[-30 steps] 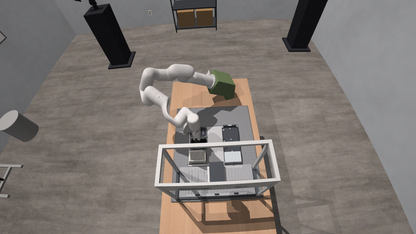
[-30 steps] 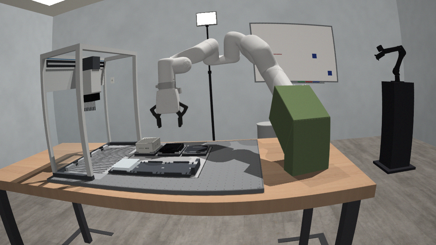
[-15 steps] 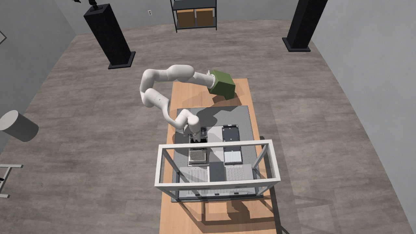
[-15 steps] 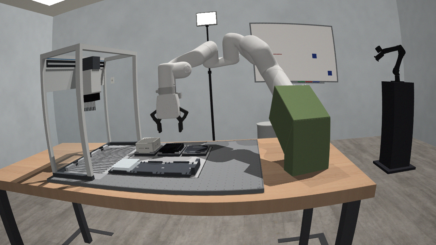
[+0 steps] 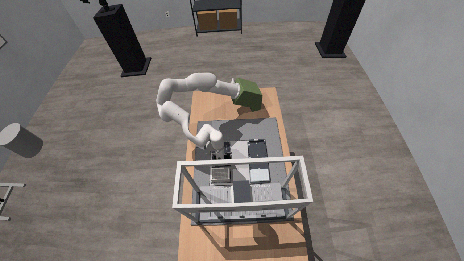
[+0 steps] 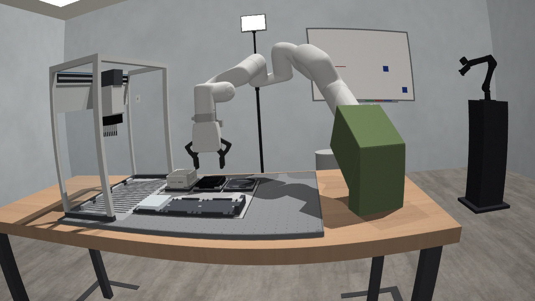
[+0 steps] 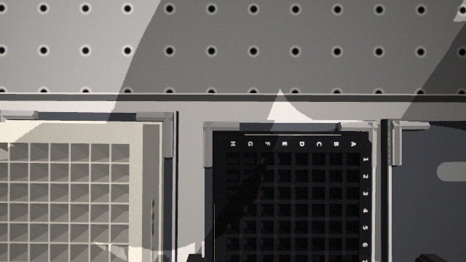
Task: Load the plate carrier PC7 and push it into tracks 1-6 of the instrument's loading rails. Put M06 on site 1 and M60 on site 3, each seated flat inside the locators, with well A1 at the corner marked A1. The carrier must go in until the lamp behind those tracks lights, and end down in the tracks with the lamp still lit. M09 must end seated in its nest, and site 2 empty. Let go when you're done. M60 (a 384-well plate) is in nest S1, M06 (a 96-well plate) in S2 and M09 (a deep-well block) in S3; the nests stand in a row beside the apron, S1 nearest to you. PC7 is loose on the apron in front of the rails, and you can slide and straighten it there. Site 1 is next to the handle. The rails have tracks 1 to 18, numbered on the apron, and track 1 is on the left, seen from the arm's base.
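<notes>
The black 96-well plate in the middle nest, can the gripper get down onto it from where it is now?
Probably yes: the open gripper hangs above the black plate, nothing between them.

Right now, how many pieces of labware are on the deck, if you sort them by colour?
White: 1, the flat plate on the dark carrier.
Black: 1, the well plate in the middle nest.
Pale grey: 1, the deep-well block beside it.
Total: 3.
</notes>
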You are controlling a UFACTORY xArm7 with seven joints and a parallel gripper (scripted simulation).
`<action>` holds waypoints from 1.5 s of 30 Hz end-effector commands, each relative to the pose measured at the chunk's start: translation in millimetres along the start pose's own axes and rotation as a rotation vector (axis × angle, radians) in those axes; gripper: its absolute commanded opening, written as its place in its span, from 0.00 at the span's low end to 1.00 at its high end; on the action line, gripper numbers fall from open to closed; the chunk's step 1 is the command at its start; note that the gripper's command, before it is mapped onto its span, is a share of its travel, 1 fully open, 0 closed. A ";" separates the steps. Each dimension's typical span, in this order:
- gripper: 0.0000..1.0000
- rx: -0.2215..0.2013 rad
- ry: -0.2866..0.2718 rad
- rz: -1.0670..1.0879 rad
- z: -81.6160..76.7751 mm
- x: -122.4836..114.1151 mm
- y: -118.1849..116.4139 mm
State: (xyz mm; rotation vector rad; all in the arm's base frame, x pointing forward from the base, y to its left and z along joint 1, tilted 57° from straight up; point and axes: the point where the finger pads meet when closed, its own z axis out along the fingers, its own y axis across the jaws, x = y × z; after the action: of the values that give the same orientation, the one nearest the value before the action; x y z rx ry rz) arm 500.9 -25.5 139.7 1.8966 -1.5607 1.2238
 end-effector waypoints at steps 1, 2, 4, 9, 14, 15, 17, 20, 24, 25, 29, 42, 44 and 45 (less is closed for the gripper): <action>1.00 0.005 -0.002 0.000 4.1 -0.7 -1.6; 1.00 0.005 -0.002 0.000 5.8 -0.7 -1.6; 1.00 0.005 -0.002 0.000 9.2 -0.8 -1.6; 1.00 0.005 -0.002 0.000 17.5 -0.8 -1.6; 1.00 0.005 -0.002 0.000 22.5 -0.8 -1.7; 1.00 0.005 -0.002 0.000 24.2 -0.8 -1.7; 1.00 0.005 -0.002 0.000 24.2 -0.7 -1.6; 1.00 0.005 -0.002 0.000 24.3 -0.8 -1.7; 1.00 0.005 -0.002 0.000 24.3 -0.8 -1.7; 1.00 0.005 -0.002 0.000 24.3 -0.8 -1.7; 1.00 0.005 -0.002 0.000 25.6 -0.8 -1.7; 1.00 0.005 -0.002 0.000 33.6 -0.8 -1.7; 1.00 0.005 -0.002 0.000 34.9 -0.8 -1.7; 1.00 0.005 -0.002 0.000 35.6 -0.8 -1.7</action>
State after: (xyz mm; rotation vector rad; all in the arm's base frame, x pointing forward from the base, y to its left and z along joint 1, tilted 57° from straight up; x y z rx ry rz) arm 514.1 -52.9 120.3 1.8958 -1.5608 1.2232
